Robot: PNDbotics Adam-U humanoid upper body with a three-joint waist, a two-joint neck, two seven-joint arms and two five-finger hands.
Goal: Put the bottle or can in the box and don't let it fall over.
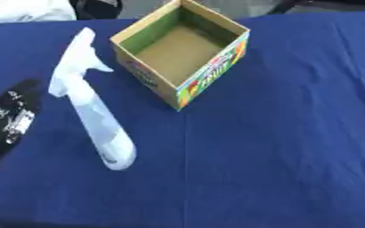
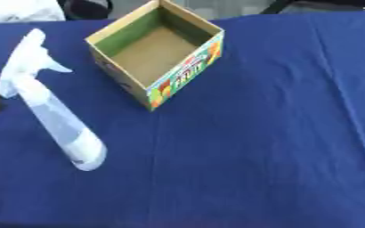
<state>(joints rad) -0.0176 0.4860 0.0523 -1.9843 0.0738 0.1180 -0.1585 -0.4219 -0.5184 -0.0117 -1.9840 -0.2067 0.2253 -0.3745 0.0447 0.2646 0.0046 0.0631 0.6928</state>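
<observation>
Spray bottle point(image 1: 92, 107) stands at left of frame beside the open box point(image 1: 182, 53), the left hand point(image 1: 10, 120) at the left edge with fingers impossible to read, and a clumsy grab could topple that tall bottle.

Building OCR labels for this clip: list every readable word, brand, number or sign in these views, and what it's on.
"FRUIT", partly blurred, my best reading: large white letters on the colourful printed side of the open cardboard box.
Other print on the box's left side: red and white patch, too blurred to read.
Clear plastic spray bottle with white trigger: no readable label.
Robot's black left hand: small white markings, unreadable.
</observation>
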